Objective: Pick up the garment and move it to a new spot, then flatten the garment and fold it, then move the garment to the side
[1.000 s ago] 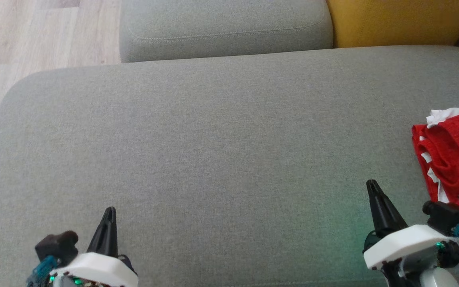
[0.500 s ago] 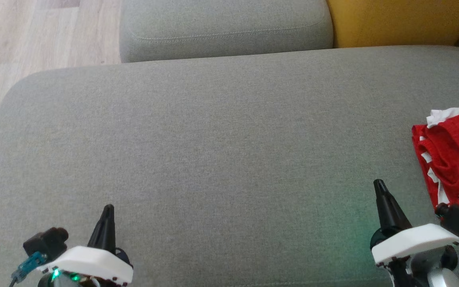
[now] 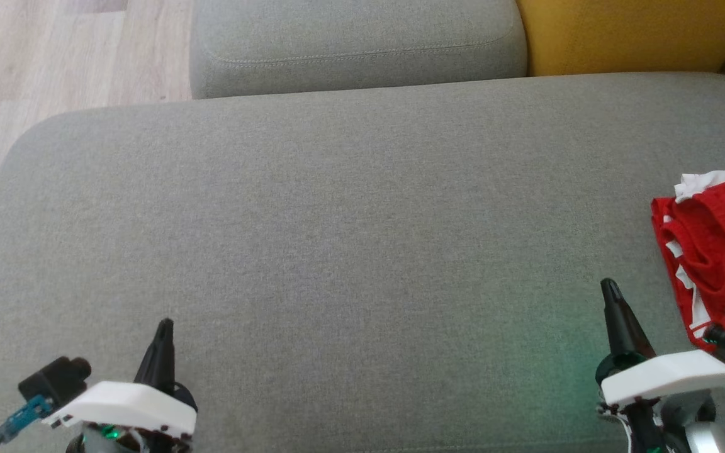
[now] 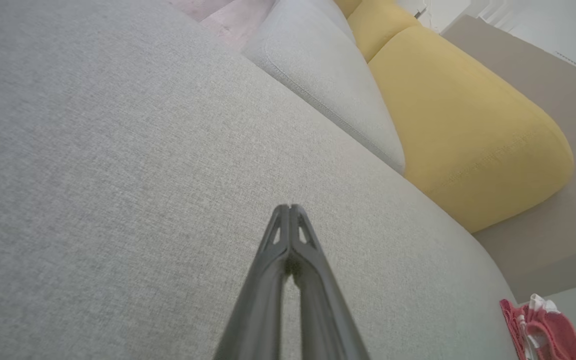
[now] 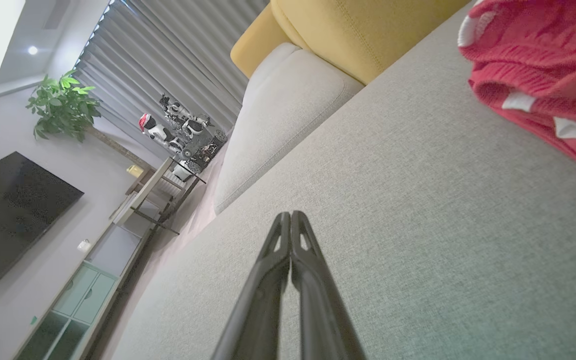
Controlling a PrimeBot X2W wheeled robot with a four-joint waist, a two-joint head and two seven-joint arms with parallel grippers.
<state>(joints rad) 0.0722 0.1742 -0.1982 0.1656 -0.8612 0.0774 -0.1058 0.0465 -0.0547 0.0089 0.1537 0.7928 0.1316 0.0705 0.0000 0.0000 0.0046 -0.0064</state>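
Item: red-and-white knit garment [image 3: 721, 245], bunched on grey fabric sofa seat [image 3: 337, 220], just right of R hand [image 3: 608, 284], far from L hand [image 3: 165, 323]. We log both hands closed tight, empty. Stage: pre-pickup or already set aside; can't tell.

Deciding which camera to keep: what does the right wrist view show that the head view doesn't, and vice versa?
Right wrist view adds the room: a dark TV screen, a potted plant, grey curtains. Head view adds the left pincer, shut, at lower left. Shared: the grey sofa seat, the yellow cushion, the red-and-white garment lying at the seat's right, and the right pincer, shut.
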